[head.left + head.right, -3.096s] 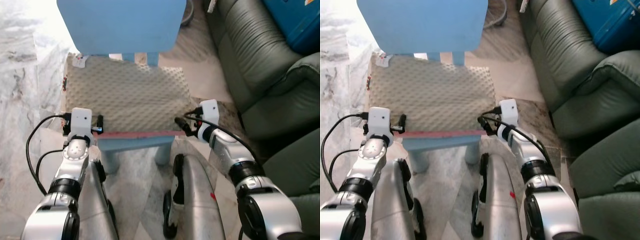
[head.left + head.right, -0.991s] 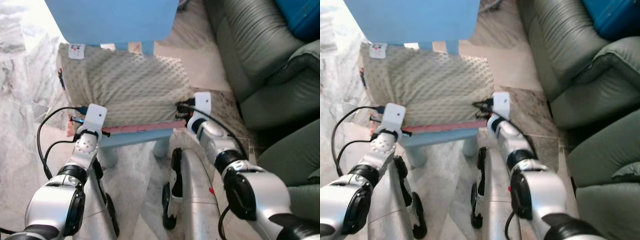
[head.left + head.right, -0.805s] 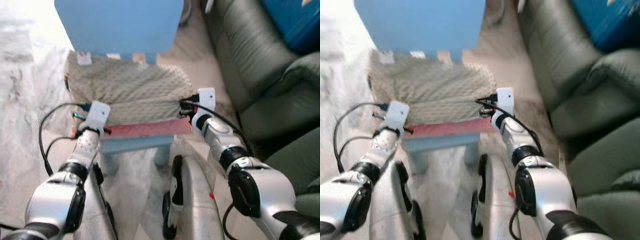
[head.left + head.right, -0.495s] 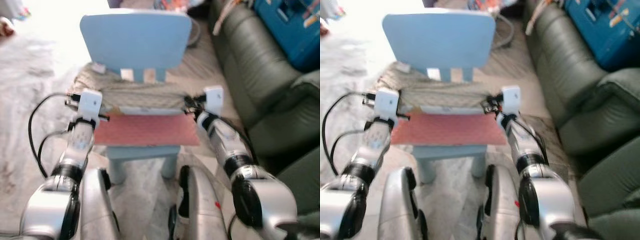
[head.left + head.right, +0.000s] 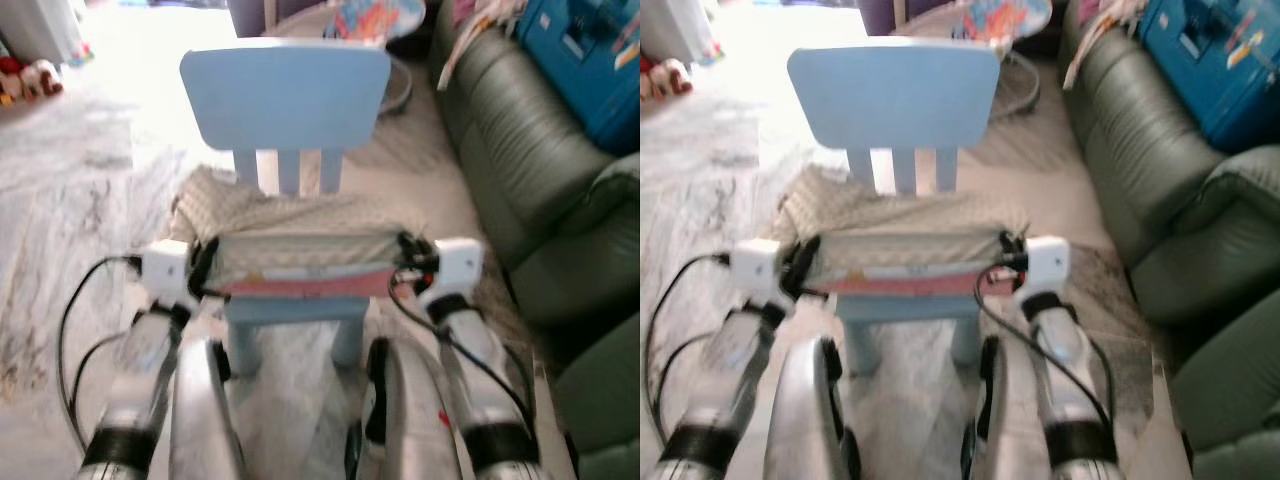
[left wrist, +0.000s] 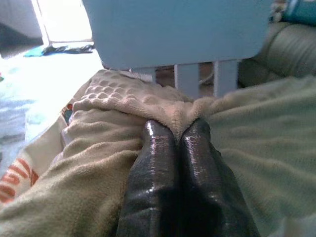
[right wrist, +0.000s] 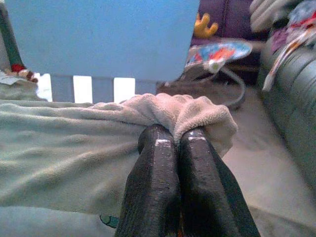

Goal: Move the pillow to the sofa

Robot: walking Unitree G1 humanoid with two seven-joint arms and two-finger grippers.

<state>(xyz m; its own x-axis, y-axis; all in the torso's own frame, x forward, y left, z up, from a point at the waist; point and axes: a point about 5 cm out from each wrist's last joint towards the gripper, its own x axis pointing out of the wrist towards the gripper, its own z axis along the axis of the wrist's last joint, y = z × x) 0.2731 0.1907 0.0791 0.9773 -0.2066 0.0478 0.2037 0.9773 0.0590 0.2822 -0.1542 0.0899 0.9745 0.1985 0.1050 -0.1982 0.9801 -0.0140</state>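
Beige fleece pillow [image 5: 300, 245] with a white, printed underside hangs just above the light-blue plastic chair [image 5: 287, 95] seat, its near corners pinched by the left gripper [image 6: 174, 132] and right gripper [image 7: 174, 133]; the green leather sofa [image 5: 520, 150] stands right of the chair.

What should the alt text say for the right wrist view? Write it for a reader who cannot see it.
The right gripper has its jaws shut on a bunched corner of a beige fleece pillow. Behind it stands the back of a light blue chair, and a green sofa runs along one side.
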